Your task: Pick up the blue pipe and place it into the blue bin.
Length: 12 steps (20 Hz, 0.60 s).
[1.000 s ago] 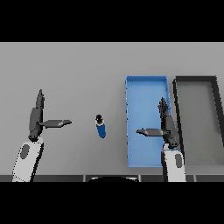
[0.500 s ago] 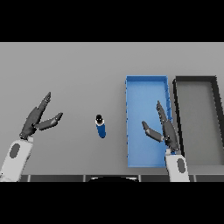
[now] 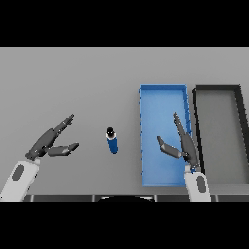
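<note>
While blue pipe (image 3: 112, 140) lies between, left hand (image 3: 49, 142) & right hand (image 3: 181, 145), over blue bin (image 3: 163, 90), spread wide.

I see bare grey table (image 3: 87, 82) all around the small blue pipe (image 3: 112, 141), so either side gives open approach. My right hand (image 3: 181, 145) hangs over the blue rectangular bin (image 3: 163, 90), partly covering its floor. The dark grey bin (image 3: 217, 89) walls off the right.
</note>
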Each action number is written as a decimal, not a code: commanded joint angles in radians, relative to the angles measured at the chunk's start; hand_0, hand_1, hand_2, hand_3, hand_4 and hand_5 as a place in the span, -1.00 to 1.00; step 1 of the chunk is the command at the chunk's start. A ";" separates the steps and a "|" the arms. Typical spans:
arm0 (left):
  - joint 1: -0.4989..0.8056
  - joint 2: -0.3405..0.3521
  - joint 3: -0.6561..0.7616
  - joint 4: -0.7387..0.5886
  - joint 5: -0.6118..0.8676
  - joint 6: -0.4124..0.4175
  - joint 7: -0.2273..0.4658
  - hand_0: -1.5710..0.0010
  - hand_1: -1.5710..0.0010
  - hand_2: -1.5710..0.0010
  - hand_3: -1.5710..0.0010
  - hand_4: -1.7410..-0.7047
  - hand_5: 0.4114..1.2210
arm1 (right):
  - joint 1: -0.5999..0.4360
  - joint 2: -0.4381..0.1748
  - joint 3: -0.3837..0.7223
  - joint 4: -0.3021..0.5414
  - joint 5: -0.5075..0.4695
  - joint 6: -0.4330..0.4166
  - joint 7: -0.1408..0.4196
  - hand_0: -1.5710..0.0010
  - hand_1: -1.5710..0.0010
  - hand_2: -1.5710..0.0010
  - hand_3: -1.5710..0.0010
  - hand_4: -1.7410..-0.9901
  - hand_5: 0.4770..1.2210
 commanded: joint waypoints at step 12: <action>-0.027 -0.178 -0.192 -0.016 -0.161 0.022 0.048 1.00 1.00 1.00 1.00 0.06 -0.87 | 0.031 0.009 0.006 -0.052 -0.010 0.002 0.021 1.00 1.00 1.00 1.00 0.36 -0.61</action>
